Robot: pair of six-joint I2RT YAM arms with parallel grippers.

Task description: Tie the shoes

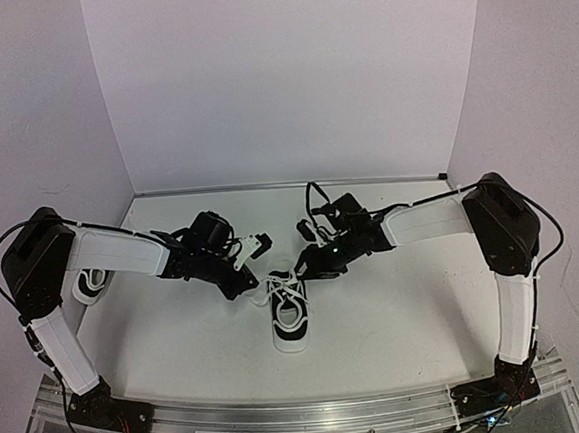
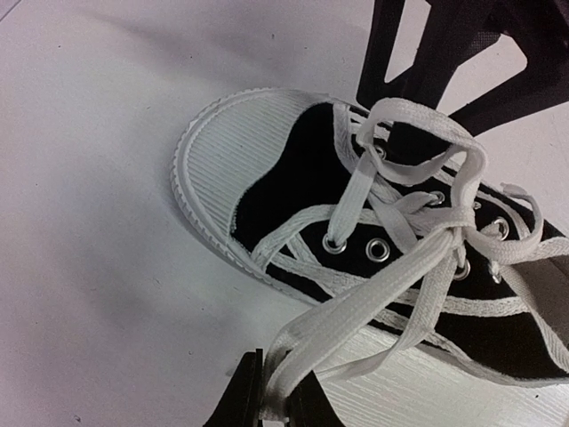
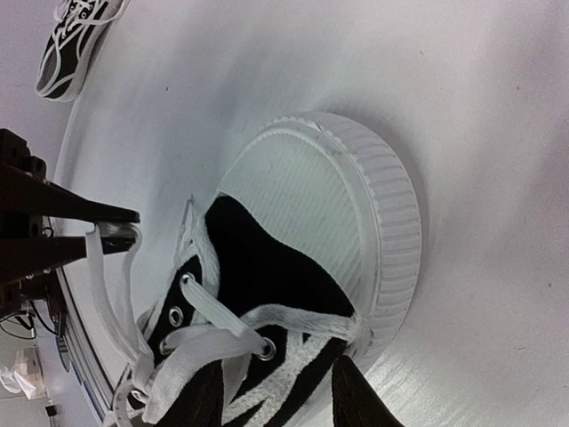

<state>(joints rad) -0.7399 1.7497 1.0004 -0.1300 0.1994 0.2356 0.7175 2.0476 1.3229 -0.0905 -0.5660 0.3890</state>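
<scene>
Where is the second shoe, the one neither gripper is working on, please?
In the top view, the second shoe lies on the left side of the table, partly hidden by the left arm, far left of the centre shoe.

Left fingers (image 2: 242, 398): black matt plastic. Sneaker (image 2: 293, 187) just beyond them: black matt cloth upper, white finely ribbed rubber toe cap (image 2: 222, 133), flat woven cloth laces (image 2: 373, 298), shiny metal eyelets (image 2: 335, 243). Desk (image 2: 89, 267): smooth, white, slightly glossy.

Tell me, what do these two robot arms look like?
Both the left arm and right arm have white, boxy segments joined by bulky black joints. Thin black cables loop outside the elbows. The jaws are black.
</scene>
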